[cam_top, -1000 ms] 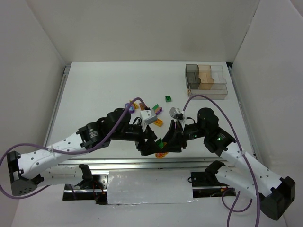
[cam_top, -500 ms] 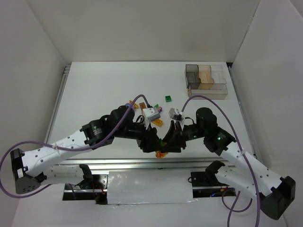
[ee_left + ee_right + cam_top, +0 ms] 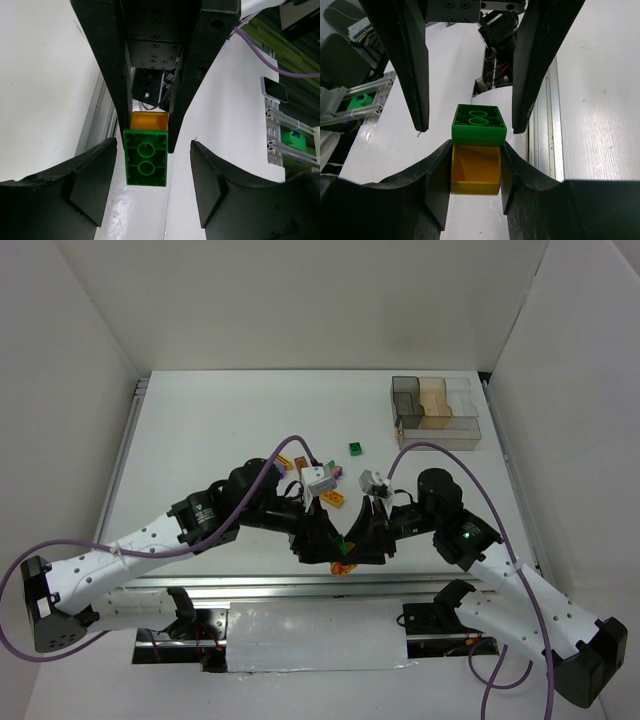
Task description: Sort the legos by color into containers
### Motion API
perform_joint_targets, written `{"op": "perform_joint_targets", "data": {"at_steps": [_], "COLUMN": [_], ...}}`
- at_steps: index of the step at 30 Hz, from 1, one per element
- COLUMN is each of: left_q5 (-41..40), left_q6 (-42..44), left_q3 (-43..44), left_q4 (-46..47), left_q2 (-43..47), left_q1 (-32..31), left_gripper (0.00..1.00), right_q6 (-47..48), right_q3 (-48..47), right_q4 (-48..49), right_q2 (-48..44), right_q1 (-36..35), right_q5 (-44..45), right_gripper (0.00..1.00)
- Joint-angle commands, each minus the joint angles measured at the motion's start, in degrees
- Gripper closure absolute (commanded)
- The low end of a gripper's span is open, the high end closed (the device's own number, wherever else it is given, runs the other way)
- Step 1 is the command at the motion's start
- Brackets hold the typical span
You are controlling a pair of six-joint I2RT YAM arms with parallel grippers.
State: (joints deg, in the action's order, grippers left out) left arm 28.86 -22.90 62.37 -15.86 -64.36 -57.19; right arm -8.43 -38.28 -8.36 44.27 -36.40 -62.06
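Observation:
My right gripper is shut on a yellow-orange lego with a green lego stuck on its far end. My left gripper is open, its fingers on either side of that green lego, nearer the left finger and not touching. In the top view the two grippers meet at the pair near the table's front edge. Loose legos lie behind: a green one, an orange one, a yellow one and a purple one. The clear divided containers stand at the back right.
A metal rail runs along the table's front edge just below the grippers. White walls close in the table on three sides. Purple cables loop over both arms.
My left gripper has closed a little, and its open fingers now flank the green lego. The right gripper has stayed nearly still, holding the pair.

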Motion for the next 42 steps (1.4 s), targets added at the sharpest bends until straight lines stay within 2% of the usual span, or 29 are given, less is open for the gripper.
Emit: {"op": "perform_joint_targets", "data": {"at_steps": [1, 4, 8, 10, 13, 14, 16, 17, 18, 19, 21, 22, 23, 26, 29, 32, 33, 36, 42], "left_q5": [3.7, 4.4, 3.5, 3.3, 3.3, 3.4, 3.4, 3.6, 3.0, 2.4, 1.1, 0.2, 0.0, -1.4, -3.8, -5.3, -5.3, -3.5, 2.7], "left_q6": [-0.7, -0.6, -0.3, -0.3, -0.2, -0.1, 0.1, 0.3, 0.6, 0.5, 0.2, 0.0, 0.0, -1.3, -2.6, -4.9, -5.8, -9.2, -11.6], "left_q3": [-0.2, -0.2, -0.2, -0.6, -0.8, -0.9, -0.9, -0.8, -0.8, -0.8, -0.8, -1.1, -1.2, -1.5, -3.0, -5.7, -6.5, -8.1, -7.5], "left_q4": [3.6, 3.7, 2.8, 2.9, 3.0, 3.1, 3.1, 3.0, 2.9, 3.0, 3.0, 3.3, 3.4, 3.8, 6.2, 11.4, 15.1, 20.6, 26.3], "left_q2": [0.8, 0.2, -0.7, -0.9, -1.1, -1.2, -1.3, -1.3, -1.2, -1.1, -0.1, 0.8, 1.2, 3.4, 7.0, 11.9, 13.2, 15.8, 13.6], "left_q1": [0.2, 0.2, 0.2, 0.2, 0.3, 0.3, 0.3, 0.3, 0.3, 0.4, 0.8, 0.9, 1.1, 2.6, 3.8, 4.7, 4.9, 5.0, 5.0], "left_gripper": [0.26, 0.26, 0.33, 0.34, 0.49, 0.61, 0.66, 0.83, 0.92, 1.0, 1.0, 1.0, 1.0, 1.0, 1.0, 1.0, 1.0, 1.0, 1.0], "right_q6": [1.1, 1.3, 1.0, 1.3, 1.6, 1.6, 1.5, 1.5, 1.5, 1.4, -0.3, -1.2, -2.1, -6.1, -12.7, -24.2, -25.1, -27.8, -39.5], "right_q3": [-3.3, -3.6, -3.6, -4.0, -4.2, -4.2, -4.1, -4.1, -4.0, -3.9, -3.1, -2.6, -2.1, -0.2, 3.4, 7.9, 8.0, 7.8, 8.1], "right_q4": [0.7, 0.6, 1.0, 0.6, 0.0, 0.0, 0.0, 0.1, 0.0, 0.1, 1.6, 2.5, 3.6, 7.6, 15.5, 28.6, 29.0, 30.5, 47.0], "right_q2": [-0.2, -0.1, -0.3, -0.3, -0.1, -0.1, -0.2, -0.2, -0.3, -0.3, -0.9, -1.4, -1.6, -2.3, -5.1, -7.9, -8.2, -8.8, -6.5], "right_q1": [-0.4, -0.5, -0.4, -0.4, -0.4, -0.4, -0.6, -0.6, -0.5, -0.5, -0.4, -0.4, -0.4, -0.1, 1.7, 3.8, 3.7, 3.8, 3.8], "right_q5": [-1.7, -1.3, -1.2, -1.3, -1.6, -1.6, -1.7, -1.7, -1.7, -1.3, -0.2, 1.0, 1.7, 4.6, 7.3, 8.1, 9.8, 14.1, 9.4], "right_gripper": [1.0, 1.0, 1.0, 1.0, 1.0, 1.0, 1.0, 1.0, 1.0, 0.94, 0.73, 0.28, 0.01, 0.0, 0.0, 0.0, 0.0, 0.01, 0.03]}}
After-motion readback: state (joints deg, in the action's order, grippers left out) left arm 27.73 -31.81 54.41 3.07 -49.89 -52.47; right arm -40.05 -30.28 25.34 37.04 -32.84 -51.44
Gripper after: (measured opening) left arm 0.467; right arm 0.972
